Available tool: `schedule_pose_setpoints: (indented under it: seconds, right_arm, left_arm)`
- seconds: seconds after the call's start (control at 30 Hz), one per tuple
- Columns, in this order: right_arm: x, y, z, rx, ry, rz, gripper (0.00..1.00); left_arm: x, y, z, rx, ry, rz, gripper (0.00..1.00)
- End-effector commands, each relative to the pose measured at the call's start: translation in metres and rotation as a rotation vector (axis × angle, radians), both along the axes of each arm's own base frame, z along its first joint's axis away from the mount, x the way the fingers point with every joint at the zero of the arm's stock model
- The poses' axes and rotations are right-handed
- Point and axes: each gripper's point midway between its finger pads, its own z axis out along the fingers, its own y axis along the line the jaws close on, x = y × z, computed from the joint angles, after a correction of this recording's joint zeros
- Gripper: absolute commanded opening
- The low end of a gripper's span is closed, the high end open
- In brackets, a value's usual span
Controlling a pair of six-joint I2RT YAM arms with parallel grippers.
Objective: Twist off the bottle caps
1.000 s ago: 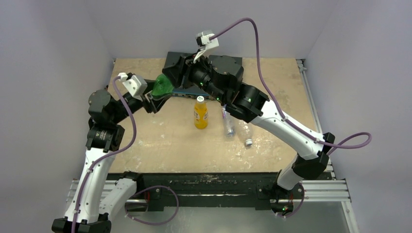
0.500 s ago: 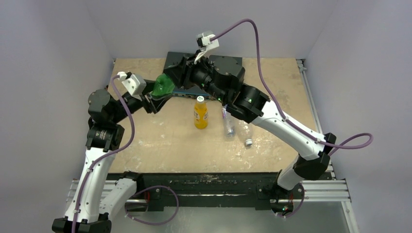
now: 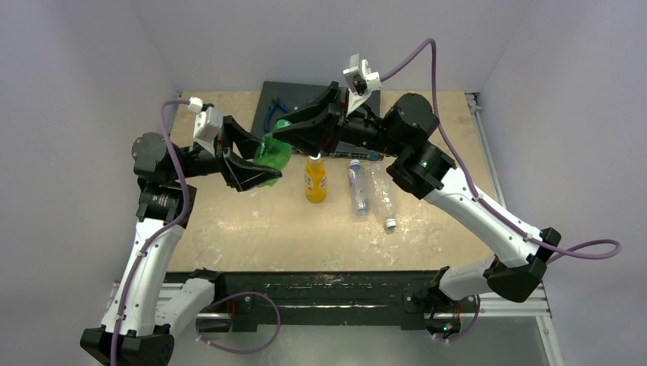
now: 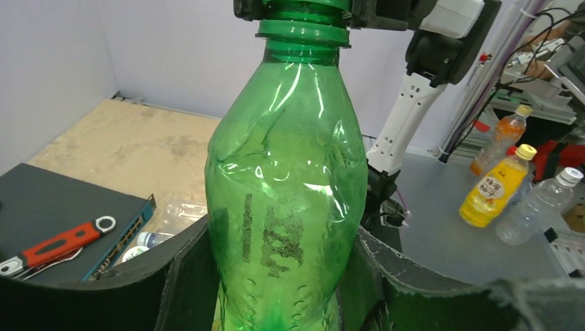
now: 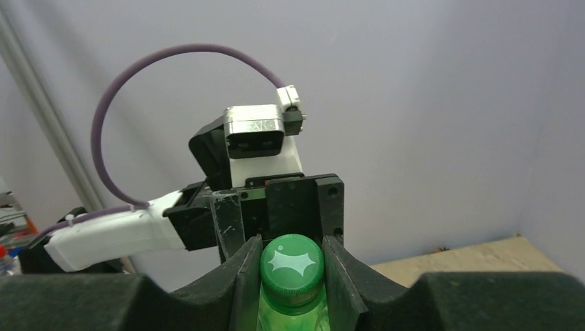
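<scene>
My left hand [image 4: 283,293] gripped the green bottle [image 4: 286,172]; my right hand [image 5: 291,276] was opening around its green cap [image 5: 292,264].

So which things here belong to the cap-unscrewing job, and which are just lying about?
Job: green bottle in the left gripper; its green cap in the right gripper; upright orange-yellow bottle; blue-labelled clear bottle and larger clear bottle, both lying down.
Lying about: red-handled tool and blue-handled tool on the dark box.
</scene>
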Motion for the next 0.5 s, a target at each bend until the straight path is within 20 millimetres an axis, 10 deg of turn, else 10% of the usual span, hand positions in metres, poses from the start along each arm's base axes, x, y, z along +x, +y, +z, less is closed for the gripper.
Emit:
schedule_pose_setpoints:
  seconds: [0.0, 0.23, 0.47]
  right_arm:
    - [-0.039, -0.008, 0.021, 0.060, -0.103, 0.172, 0.41]
    - [0.019, -0.019, 0.020, 0.048, 0.008, -0.158, 0.87]
    - [0.071, -0.025, 0.005, -0.054, 0.195, -0.535, 0.81]
  left_arm:
    - [-0.012, 0.000, 0.011, -0.003, 0.000, -0.038, 0.00]
    - [0.011, 0.004, 0.001, 0.034, -0.059, 0.080, 0.00]
    - [0.063, 0.026, -0.015, 0.093, -0.141, 0.380, 0.00]
